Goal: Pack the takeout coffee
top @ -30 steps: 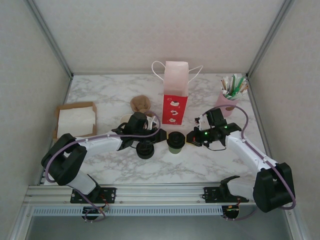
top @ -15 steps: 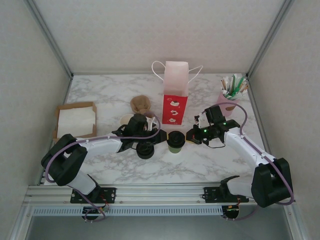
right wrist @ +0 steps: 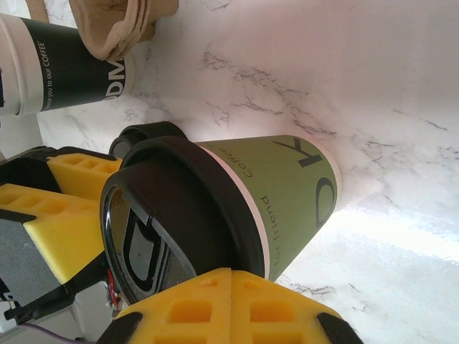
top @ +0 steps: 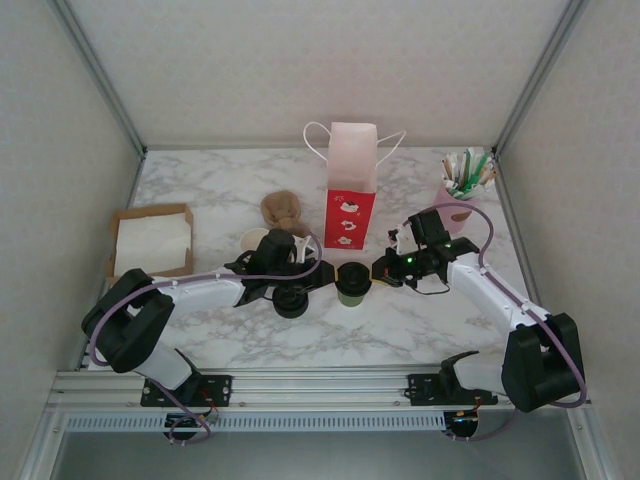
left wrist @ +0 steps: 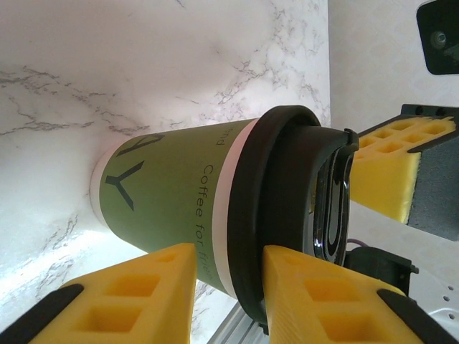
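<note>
Clenched empty right fingers (right wrist: 193, 312) and released left fingers (left wrist: 136, 287) are crowding the black-lidded olive-green paper cup (top: 352, 283), risking tipping it

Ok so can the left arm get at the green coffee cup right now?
Probably yes. The left gripper sits right beside the takeout coffee, jaws apart, nothing between them; the shut right gripper flanks the far side.

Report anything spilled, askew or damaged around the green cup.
Nothing stands out. The takeout coffee stands upright on the marble table, its lid seated squarely, no spill around it. A loose black lid lies just left of it.
</note>
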Available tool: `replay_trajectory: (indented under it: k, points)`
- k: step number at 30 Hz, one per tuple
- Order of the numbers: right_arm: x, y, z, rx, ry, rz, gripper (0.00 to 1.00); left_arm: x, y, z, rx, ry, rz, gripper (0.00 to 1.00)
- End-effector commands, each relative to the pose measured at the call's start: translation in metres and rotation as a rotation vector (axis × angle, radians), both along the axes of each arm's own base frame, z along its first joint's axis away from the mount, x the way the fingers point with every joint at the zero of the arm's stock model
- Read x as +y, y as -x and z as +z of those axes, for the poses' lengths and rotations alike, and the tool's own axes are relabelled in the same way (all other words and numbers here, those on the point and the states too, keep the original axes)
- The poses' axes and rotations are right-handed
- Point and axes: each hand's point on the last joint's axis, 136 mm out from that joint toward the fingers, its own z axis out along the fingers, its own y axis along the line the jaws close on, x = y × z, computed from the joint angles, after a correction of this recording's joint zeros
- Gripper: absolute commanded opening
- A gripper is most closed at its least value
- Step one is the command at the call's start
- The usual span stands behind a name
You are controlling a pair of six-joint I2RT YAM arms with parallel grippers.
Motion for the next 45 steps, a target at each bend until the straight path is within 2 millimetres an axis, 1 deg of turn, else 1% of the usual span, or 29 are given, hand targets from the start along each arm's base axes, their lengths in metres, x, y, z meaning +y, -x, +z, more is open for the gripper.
replay_trajectory:
  k: [1, 4, 7, 12, 16, 18, 19, 21, 24, 27, 30, 32, 33, 36, 38, 40, 42, 44, 45]
  points:
    - [-0.006, 0.003, -0.004, -0.003, 0.065, 0.01, 0.0, -0.003, 0.014, 0.0, 0.009, -0.007, -0.023, 0.32]
    - [-0.01, 0.002, 0.008, -0.036, 0.086, 0.003, 0.0, -0.001, 0.01, 0.004, -0.007, -0.019, -0.008, 0.34]
    - [-0.015, 0.001, 0.015, -0.063, 0.113, -0.007, 0.03, 0.001, 0.006, 0.01, -0.019, -0.019, 0.007, 0.38]
    - [-0.019, 0.002, 0.029, -0.095, 0.118, -0.012, 0.1, 0.002, 0.001, 0.021, -0.044, -0.027, 0.022, 0.43]
    - [-0.021, 0.003, 0.038, -0.117, 0.121, -0.016, 0.12, 0.007, -0.002, 0.028, -0.06, -0.039, 0.04, 0.55]
    - [-0.021, 0.005, 0.046, -0.131, 0.115, -0.014, 0.14, 0.009, -0.003, 0.037, -0.077, -0.037, 0.047, 0.6]
    - [-0.021, 0.005, 0.051, -0.142, 0.109, -0.016, 0.16, 0.01, -0.004, 0.043, -0.09, -0.035, 0.052, 0.63]
    - [-0.022, 0.009, 0.065, -0.17, 0.093, -0.02, 0.24, 0.012, -0.004, 0.057, -0.114, -0.03, 0.06, 0.69]
    - [-0.024, 0.016, 0.086, -0.204, 0.076, -0.022, 0.32, 0.015, -0.006, 0.082, -0.154, -0.027, 0.072, 0.78]
    - [-0.027, 0.024, 0.105, -0.222, 0.059, -0.026, 0.38, 0.019, -0.006, 0.112, -0.204, -0.018, 0.081, 0.84]
    - [-0.03, 0.035, 0.125, -0.245, 0.044, -0.031, 0.49, 0.027, -0.006, 0.145, -0.258, -0.017, 0.098, 0.93]
    - [-0.035, 0.04, 0.136, -0.255, 0.049, -0.041, 0.56, 0.035, -0.006, 0.166, -0.301, -0.029, 0.122, 0.99]
    - [-0.036, 0.043, 0.14, -0.259, 0.049, -0.041, 0.58, 0.039, -0.007, 0.174, -0.317, -0.037, 0.135, 1.0]
    - [-0.04, 0.05, 0.155, -0.282, 0.05, -0.04, 0.75, 0.054, -0.013, 0.202, -0.385, -0.062, 0.187, 1.0]
    - [-0.043, 0.05, 0.162, -0.302, 0.061, -0.046, 0.85, 0.067, -0.023, 0.222, -0.445, -0.087, 0.251, 1.0]
    - [-0.043, 0.047, 0.167, -0.324, 0.069, -0.041, 0.92, 0.072, -0.03, 0.24, -0.511, -0.094, 0.283, 1.0]
    - [-0.042, 0.043, 0.171, -0.344, 0.078, -0.03, 0.99, 0.077, -0.04, 0.251, -0.562, -0.12, 0.327, 1.0]
    - [-0.04, 0.04, 0.177, -0.358, 0.064, -0.021, 0.99, 0.08, -0.05, 0.257, -0.588, -0.128, 0.372, 1.0]
    - [-0.039, 0.039, 0.179, -0.36, 0.063, -0.024, 0.99, 0.08, -0.054, 0.256, -0.586, -0.126, 0.394, 1.0]
